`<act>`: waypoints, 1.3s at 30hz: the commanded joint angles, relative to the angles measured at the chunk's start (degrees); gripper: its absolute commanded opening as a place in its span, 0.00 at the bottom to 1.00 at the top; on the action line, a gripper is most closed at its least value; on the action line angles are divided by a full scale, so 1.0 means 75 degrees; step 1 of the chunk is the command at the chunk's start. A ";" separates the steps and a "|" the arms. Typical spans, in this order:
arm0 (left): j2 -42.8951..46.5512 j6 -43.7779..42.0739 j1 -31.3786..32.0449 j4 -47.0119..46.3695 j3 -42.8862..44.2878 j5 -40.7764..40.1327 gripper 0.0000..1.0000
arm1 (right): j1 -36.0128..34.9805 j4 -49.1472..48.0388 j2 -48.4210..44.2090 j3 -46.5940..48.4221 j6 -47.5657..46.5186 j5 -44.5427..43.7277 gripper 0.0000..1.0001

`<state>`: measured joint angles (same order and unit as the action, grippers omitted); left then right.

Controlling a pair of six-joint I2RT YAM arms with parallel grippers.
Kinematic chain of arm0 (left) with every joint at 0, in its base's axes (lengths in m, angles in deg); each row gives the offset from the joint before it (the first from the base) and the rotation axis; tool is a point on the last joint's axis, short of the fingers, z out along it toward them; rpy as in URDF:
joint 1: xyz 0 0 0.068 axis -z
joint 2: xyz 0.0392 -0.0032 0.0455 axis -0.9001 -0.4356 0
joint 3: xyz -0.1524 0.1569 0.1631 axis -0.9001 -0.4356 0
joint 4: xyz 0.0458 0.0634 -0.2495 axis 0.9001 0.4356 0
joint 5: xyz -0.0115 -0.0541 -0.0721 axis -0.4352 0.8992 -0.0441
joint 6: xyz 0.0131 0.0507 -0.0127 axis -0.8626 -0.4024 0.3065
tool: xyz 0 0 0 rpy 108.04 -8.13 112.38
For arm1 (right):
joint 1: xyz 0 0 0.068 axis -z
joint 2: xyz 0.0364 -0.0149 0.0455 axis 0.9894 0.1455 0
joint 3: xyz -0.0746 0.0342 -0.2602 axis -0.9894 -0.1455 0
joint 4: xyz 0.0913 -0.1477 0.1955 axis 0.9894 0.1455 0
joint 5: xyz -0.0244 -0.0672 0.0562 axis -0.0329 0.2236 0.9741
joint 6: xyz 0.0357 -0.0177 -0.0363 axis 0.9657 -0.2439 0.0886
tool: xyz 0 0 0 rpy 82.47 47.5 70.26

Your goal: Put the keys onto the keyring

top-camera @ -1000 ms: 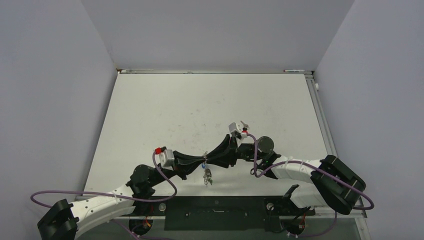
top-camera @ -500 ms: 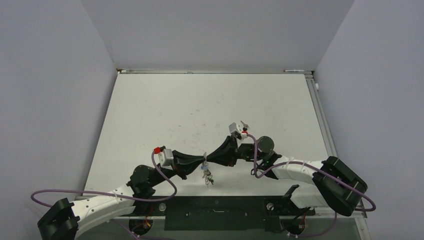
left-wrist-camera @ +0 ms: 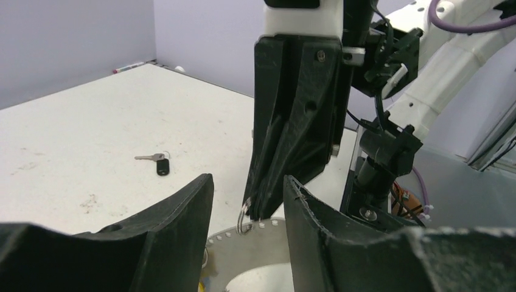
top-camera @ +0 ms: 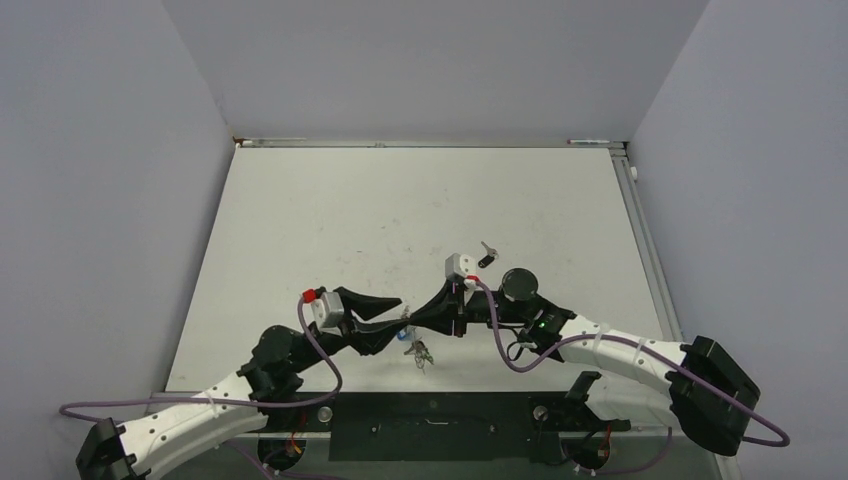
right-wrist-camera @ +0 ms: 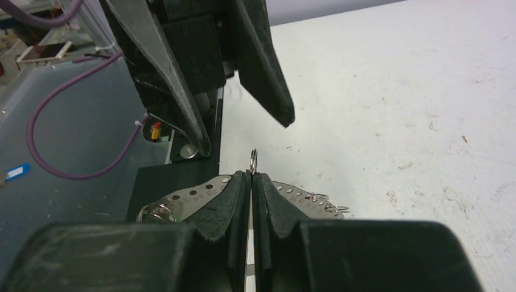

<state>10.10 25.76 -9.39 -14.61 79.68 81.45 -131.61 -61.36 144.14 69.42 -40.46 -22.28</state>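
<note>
Keyring [right-wrist-camera: 253,160]: your right gripper [right-wrist-camera: 251,177] clamps it steady; your left gripper [left-wrist-camera: 247,182] is opening right beside it, free for the black key [left-wrist-camera: 159,164].

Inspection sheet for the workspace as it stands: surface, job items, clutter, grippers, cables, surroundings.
Surface: white table, scuffed and speckled.
Job's things: keyring pinched at the right gripper's tips; bunch of keys just below the gripper tips in the top view, link to the keyring unclear; one black key loose on the table, apart.
Clutter: marker at the far edge.
Grippers: left gripper open, holding nothing; right gripper shut on the keyring.
Cables: purple cable looped off each arm, not touching the keys.
Surroundings: plain grey walls.
</note>
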 commanded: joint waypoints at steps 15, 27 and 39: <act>-0.0446 -0.3394 -0.0076 0.8622 0.4456 0.0438 0.63 | -0.0602 0.2946 -0.0580 0.1200 -0.2133 -0.1272 0.05; -0.1644 -0.5540 -0.1453 0.8604 0.4900 0.3458 0.54 | -0.0614 0.3179 -0.0724 0.1228 -0.2142 -0.0832 0.05; -0.3207 -0.6488 -0.1376 0.9383 0.5816 0.4007 0.42 | -0.0623 0.3171 -0.0581 0.1254 -0.2209 -0.0718 0.05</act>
<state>-11.04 -19.44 -19.97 53.32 119.54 108.08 -135.74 -34.30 140.77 75.83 -55.93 -29.19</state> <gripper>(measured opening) 0.440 0.059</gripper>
